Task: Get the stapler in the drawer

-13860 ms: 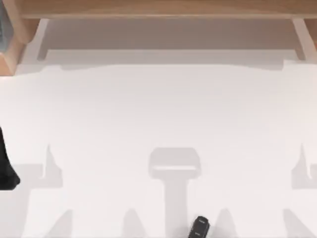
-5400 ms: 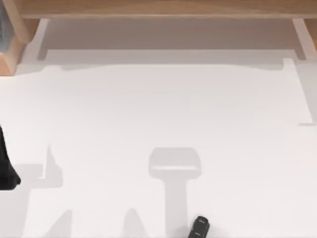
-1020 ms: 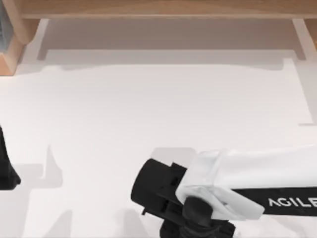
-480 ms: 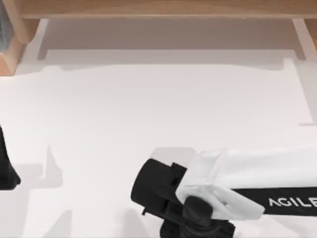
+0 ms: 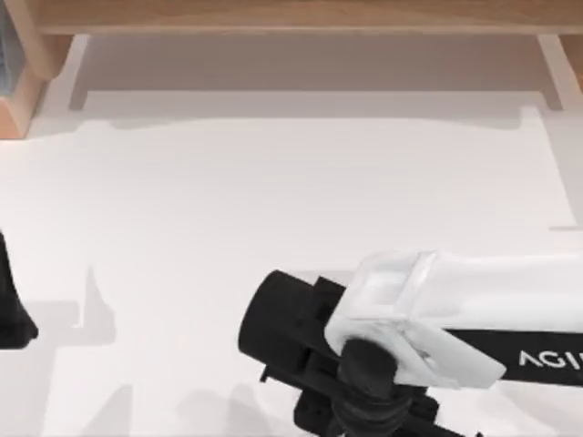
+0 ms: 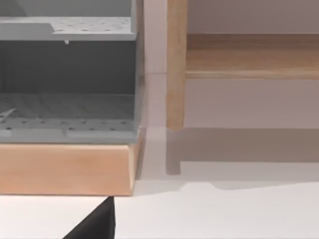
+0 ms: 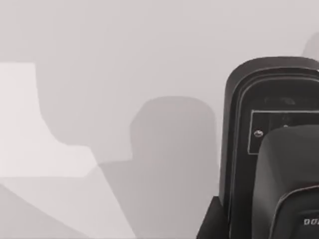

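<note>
The stapler (image 7: 271, 149) is black with a rounded end and faint grey marks, and in the right wrist view it looms close to the camera. My right gripper (image 5: 364, 410) is near the table's front edge and shut on it. In the top view the white-and-black right arm hides the stapler. A shadow lies on the white surface under the wooden front along the far edge. My left gripper (image 5: 11, 309) is parked at the table's left edge, and in its own wrist view it appears as a black tip (image 6: 97, 224).
A wooden cabinet (image 6: 65, 169) with grey perforated shelves (image 6: 65, 99) stands at the far left corner. White tabletop (image 5: 291, 200) stretches between the right arm and the wooden front.
The right arm came in from the right over the stapler, held still for half a second, and now looks larger and shifted toward the far edge. The left arm has not moved.
</note>
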Controlling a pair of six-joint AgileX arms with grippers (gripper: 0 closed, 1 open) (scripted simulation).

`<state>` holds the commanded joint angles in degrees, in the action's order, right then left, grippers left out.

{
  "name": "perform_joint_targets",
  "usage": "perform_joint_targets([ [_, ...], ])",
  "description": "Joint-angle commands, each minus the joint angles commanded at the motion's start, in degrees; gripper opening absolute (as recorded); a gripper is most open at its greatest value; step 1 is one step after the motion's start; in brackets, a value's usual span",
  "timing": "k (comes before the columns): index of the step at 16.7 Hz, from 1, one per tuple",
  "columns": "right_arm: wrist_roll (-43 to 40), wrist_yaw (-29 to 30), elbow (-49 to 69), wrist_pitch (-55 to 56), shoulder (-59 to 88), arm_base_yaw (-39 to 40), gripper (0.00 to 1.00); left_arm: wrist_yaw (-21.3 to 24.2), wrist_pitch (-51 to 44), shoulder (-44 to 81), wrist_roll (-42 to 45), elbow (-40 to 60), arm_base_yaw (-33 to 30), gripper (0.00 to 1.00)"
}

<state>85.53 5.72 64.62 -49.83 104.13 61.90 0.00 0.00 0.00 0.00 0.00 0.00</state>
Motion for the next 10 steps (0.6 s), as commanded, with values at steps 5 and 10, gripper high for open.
perform_joint_targets([
  [5,-0.5,-0.2,0.4,0.0,0.2,-0.2,0.0,0.0,0.0,0.0,0.0,0.0,0.0,1.0],
  [10,-12.1,-3.0,11.3,-4.0,1.1,-6.3,0.0,0.0,0.0,0.0,0.0,0.0,0.0,1.0],
])
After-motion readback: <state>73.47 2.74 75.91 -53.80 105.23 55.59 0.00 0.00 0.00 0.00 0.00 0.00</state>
